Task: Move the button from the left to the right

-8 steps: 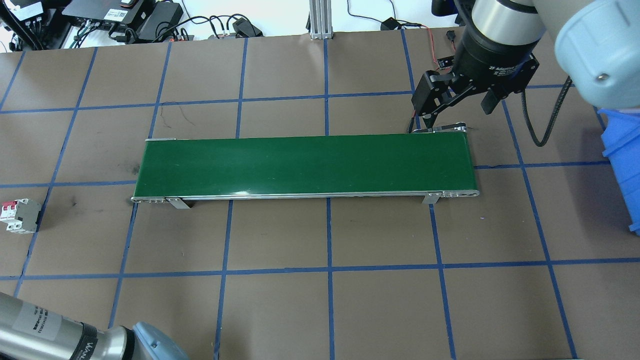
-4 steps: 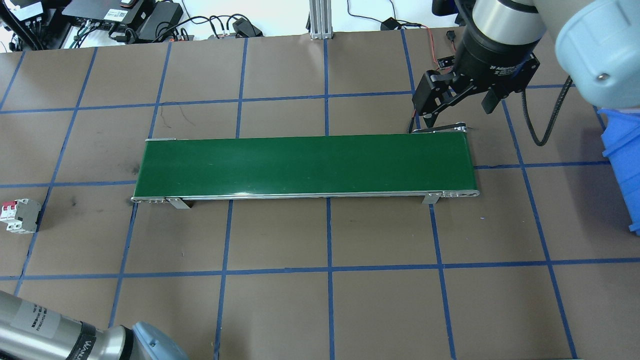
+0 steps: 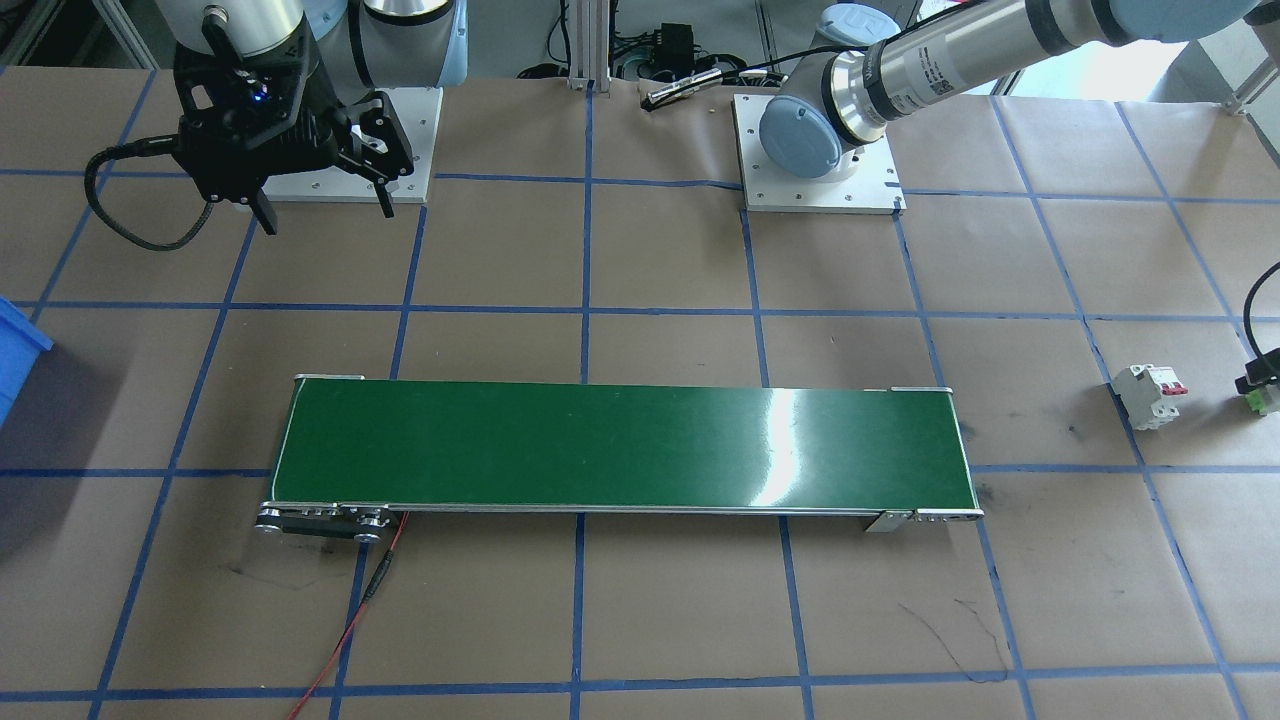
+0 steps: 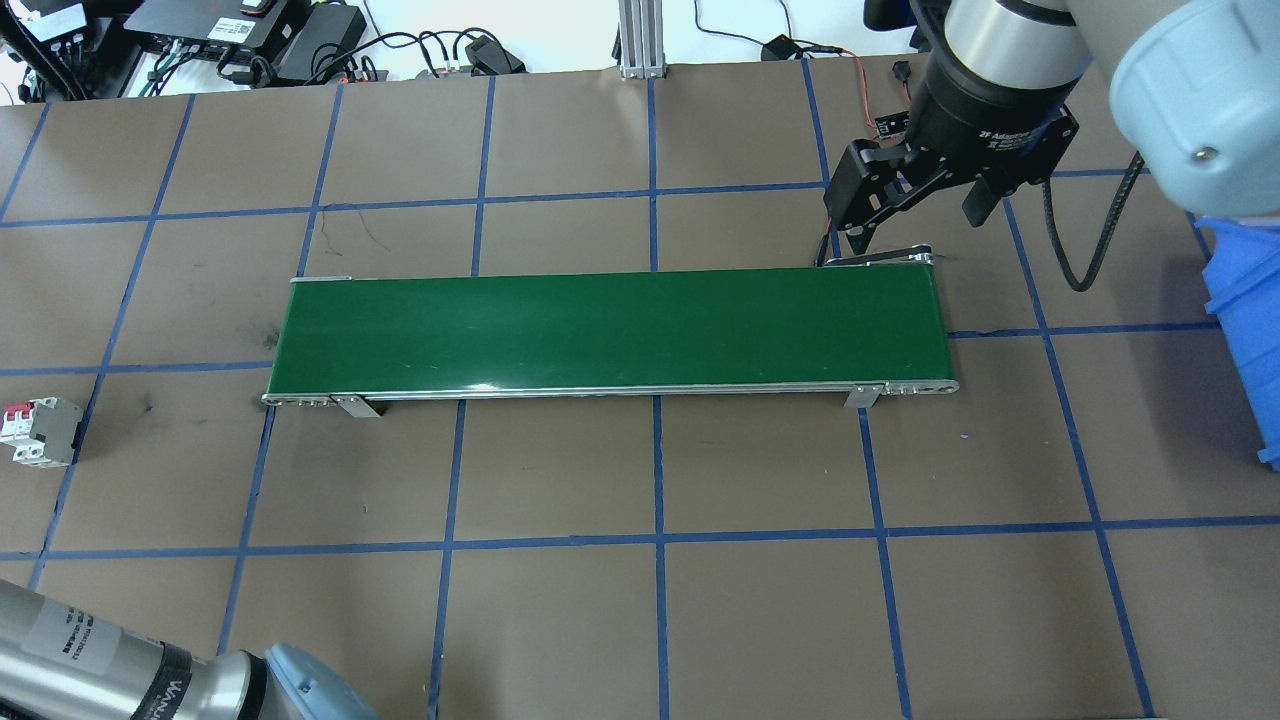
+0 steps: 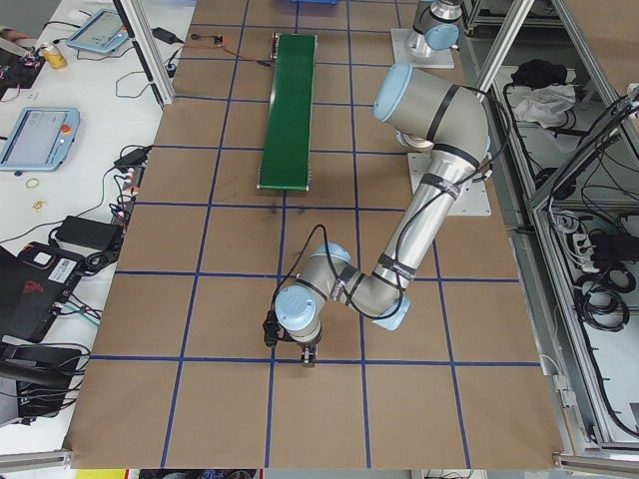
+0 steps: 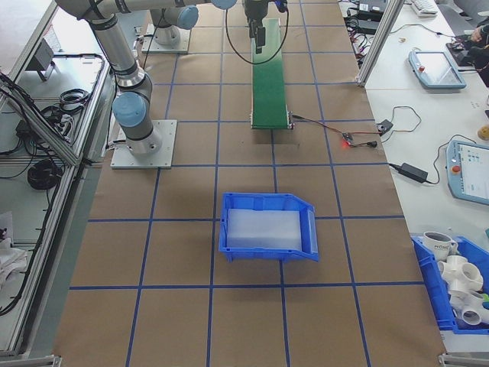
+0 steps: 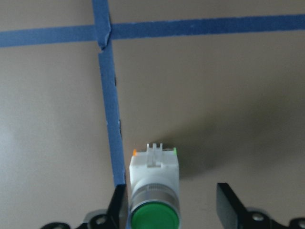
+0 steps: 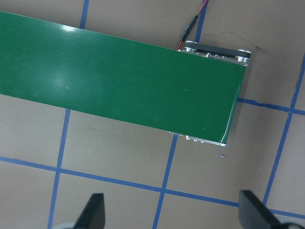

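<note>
The small green-capped push-button on its white base (image 7: pixel 154 191) lies on the brown paper-covered table (image 7: pixel 228 86) near its left end, between the left gripper's (image 7: pixel 171 210) spread, empty fingers. The left gripper has lowered lately; the open right gripper (image 4: pixel 915 205) waits above the green belt's (image 4: pixel 610 330) right end.

On the overhead view we take the belt (image 4: pixel 610 332) as the centre of the clock, lying across the tabletop (image 4: pixel 760 620) from 9 to 3. Our right hand (image 4: pixel 915 215) hangs at about 2 o'clock, just behind the belt's right end. The circuit breaker (image 4: pixel 38 431) stands at 8 o'clock, well apart from the belt, near the tabletop's left edge. The bin (image 4: pixel 1245 330) sits at 3 o'clock, at the right edge. In our left wrist view the button (image 7: pixel 154 191) lies on the tabletop between the fingers (image 7: pixel 226 206) of our left hand (image 7: pixel 171 210), beside a tape line (image 7: pixel 110 109) at its 9 o'clock.
</note>
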